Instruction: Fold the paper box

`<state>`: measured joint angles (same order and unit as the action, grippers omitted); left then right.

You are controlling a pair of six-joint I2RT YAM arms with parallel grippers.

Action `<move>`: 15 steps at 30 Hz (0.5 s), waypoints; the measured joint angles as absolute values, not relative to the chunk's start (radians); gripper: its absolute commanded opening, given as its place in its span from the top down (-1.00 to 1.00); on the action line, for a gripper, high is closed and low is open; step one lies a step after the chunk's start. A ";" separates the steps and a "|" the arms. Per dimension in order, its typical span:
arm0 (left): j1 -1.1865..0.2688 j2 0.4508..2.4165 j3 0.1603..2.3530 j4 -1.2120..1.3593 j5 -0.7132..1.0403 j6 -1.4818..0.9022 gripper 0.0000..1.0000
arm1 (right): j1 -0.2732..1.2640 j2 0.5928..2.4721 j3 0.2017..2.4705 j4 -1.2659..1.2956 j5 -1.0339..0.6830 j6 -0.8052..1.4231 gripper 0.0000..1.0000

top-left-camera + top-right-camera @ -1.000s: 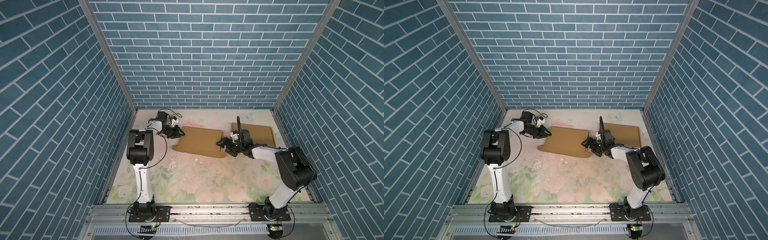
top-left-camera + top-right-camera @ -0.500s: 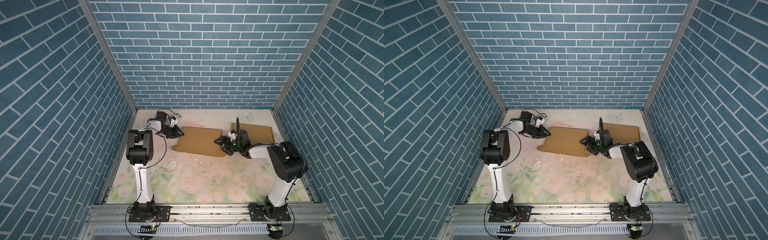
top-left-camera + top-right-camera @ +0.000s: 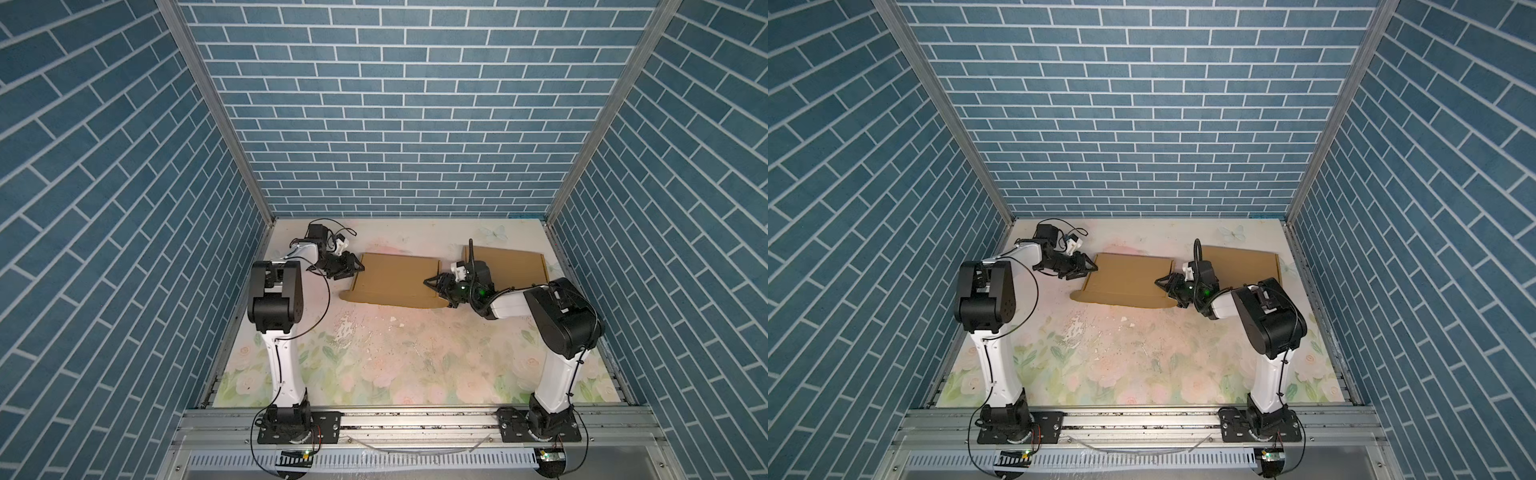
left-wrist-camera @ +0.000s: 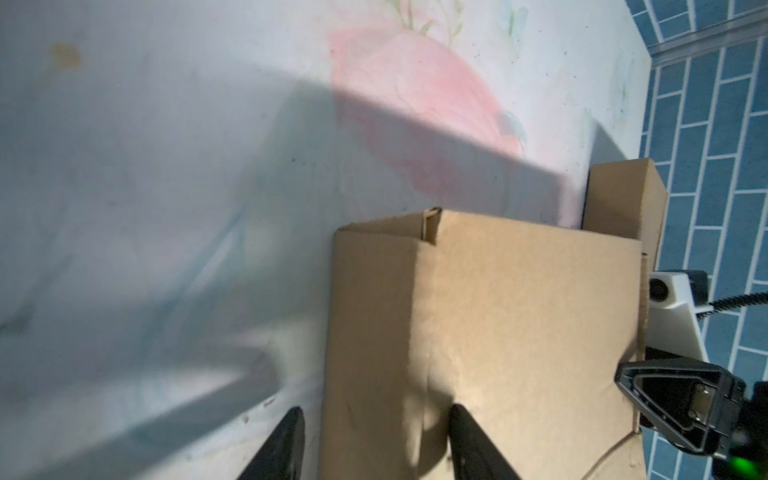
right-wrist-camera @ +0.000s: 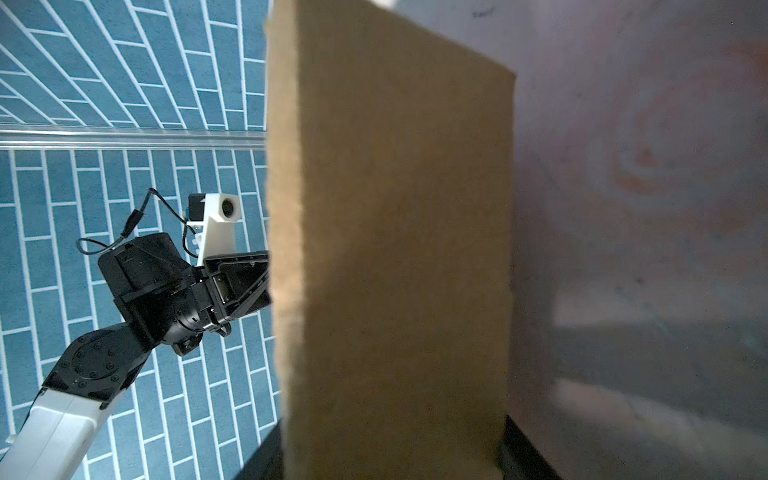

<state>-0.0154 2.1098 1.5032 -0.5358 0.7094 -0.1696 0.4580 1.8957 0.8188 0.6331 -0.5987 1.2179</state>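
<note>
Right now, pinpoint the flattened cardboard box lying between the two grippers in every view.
In a top view: flattened cardboard box at centre, near the back wall.
In a top view: same spot.
Left wrist: close up, straddled by the left gripper.
Right wrist: blurred panel filling the middle.
Shared landmark: the left gripper, at the box's end in all four.

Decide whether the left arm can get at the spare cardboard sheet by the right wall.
Probably not: the cardboard box and right gripper lie between the left gripper and that cardboard sheet.
</note>
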 measured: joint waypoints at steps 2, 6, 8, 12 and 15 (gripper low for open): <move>-0.015 2.066 1.476 -0.546 0.669 -0.175 -0.23 | 0.460 1.887 0.818 0.644 -0.598 1.243 -0.11; -0.014 1.919 1.406 -0.546 0.590 -0.181 -0.28 | 0.448 1.846 0.806 0.651 -0.588 1.312 -0.07; -0.019 1.821 1.367 -0.527 0.548 -0.174 -0.30 | 0.437 1.820 0.797 0.650 -0.586 1.342 -0.06; -0.065 1.602 1.273 -0.466 0.434 -0.096 -0.33 | 0.421 1.777 0.795 0.624 -0.587 1.398 0.00; -0.186 1.448 1.178 -0.405 0.326 0.055 -0.44 | 0.406 1.741 0.793 0.597 -0.596 1.445 0.02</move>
